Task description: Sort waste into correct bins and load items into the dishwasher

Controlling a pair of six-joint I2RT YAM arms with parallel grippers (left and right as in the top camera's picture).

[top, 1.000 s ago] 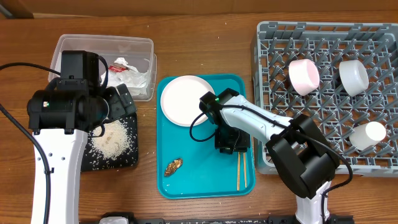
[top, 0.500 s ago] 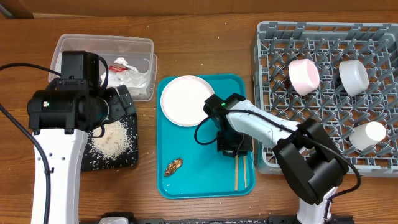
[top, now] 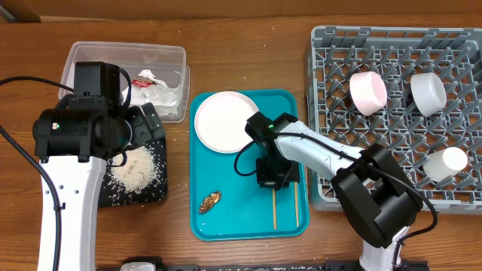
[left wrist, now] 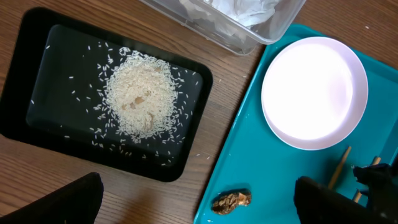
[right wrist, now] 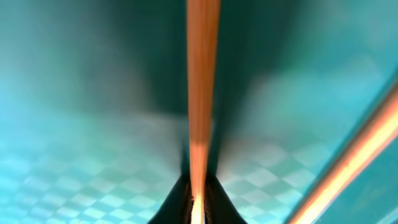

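Observation:
My right gripper (top: 275, 179) is shut on a wooden chopstick (top: 274, 211) lying on the teal tray (top: 241, 203); in the right wrist view the chopstick (right wrist: 202, 93) runs up from the closed fingertips (right wrist: 214, 202). A round white plate (top: 224, 120) and a brown food scrap (top: 210, 200) also lie on that tray. My left gripper (left wrist: 199, 198) is open and empty, hovering over the black tray. Rice (top: 137, 165) lies on the black tray (left wrist: 43, 93). The red-and-white wrapper (top: 154, 84) is in the clear tub (top: 128, 49).
The grey dish rack (top: 331, 45) at the right holds a pinkish bowl (top: 367, 92), a bluish bowl (top: 428, 93) and a small cup (top: 446, 162). A second chopstick (top: 296, 205) lies near the teal tray's right rim.
My right gripper has shifted slightly left and dragged one chopstick left, apart from the other. The left arm has not moved.

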